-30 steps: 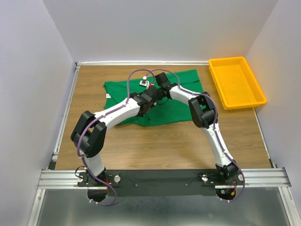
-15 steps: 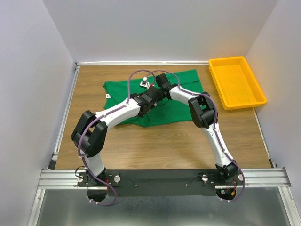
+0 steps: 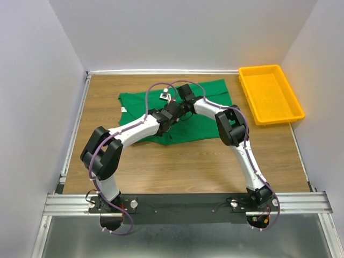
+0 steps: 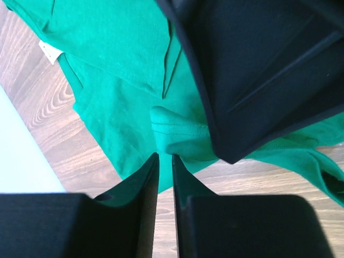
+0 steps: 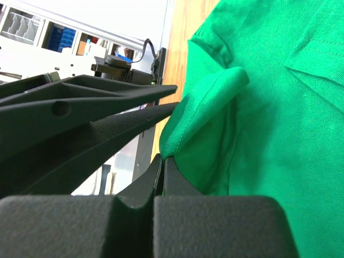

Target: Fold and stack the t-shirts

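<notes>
T-shirt (image 3: 207, 124): solid green, no print, matching green stitching. The small tag (image 4: 51, 52) on it looks white, too blurred to read any marking. Table (image 3: 188, 166): brown wood grain. Tray (image 3: 270, 94): plain yellow-orange. Left arm (image 3: 134, 129) and right arm (image 3: 245, 163): white links, black joints, with a purple cable (image 3: 95, 158) along each. Left gripper (image 4: 164, 161) and right gripper (image 5: 161, 161): matte black. Walls (image 3: 183, 32): pale with a faint lilac tint. Rail (image 3: 64, 203): silver, with a black plate (image 3: 183, 203) across it.
</notes>
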### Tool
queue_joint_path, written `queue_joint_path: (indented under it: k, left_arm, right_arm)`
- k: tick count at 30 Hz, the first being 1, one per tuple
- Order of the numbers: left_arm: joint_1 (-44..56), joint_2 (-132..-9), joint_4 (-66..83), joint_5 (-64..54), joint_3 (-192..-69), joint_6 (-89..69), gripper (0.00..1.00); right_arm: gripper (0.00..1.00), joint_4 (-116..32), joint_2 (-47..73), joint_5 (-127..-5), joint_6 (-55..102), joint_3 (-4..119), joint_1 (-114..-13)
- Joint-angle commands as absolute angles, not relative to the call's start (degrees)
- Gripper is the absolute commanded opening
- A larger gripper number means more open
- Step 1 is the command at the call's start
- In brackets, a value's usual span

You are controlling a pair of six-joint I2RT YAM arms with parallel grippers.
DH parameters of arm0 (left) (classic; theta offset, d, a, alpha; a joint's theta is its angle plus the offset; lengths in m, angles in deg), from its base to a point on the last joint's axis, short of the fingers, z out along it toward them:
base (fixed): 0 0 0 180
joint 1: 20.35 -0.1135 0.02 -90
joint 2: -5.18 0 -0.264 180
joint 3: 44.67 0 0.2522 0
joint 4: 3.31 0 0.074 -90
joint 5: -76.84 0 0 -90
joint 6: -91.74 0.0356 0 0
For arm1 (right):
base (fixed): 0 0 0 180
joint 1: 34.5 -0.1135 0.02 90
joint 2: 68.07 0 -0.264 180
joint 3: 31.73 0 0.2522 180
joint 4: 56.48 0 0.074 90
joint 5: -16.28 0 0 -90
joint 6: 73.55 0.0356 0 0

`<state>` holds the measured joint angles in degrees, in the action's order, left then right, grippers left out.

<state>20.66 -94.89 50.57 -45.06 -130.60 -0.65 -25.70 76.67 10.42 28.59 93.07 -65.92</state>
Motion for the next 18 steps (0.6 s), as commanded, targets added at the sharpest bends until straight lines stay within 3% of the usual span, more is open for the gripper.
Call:
queue_joint_path:
  k: [1,6,15,18]
  left_arm:
    - [21.0,-91.6,49.8,-44.2,-129.6,-1.4,0.24]
    - [21.0,-90.2,49.9,-43.9,-129.0,-1.7,0.34]
    - [21.0,-90.4,49.0,-43.8,-128.6,-2.6,0.36]
    - [20.3,-87.7,49.4,-43.5,-130.1,-7.6,0.45]
  right_arm:
    - [0.01,-25.4,74.0,19.2,28.3,92.4,-65.7]
    - [0.01,-25.4,73.8,19.3,28.2,92.4,-65.6]
    - [0.01,-25.4,72.2,19.4,27.7,91.2,-65.6]
    - [0.01,-25.3,71.5,18.5,26.6,90.2,-65.7]
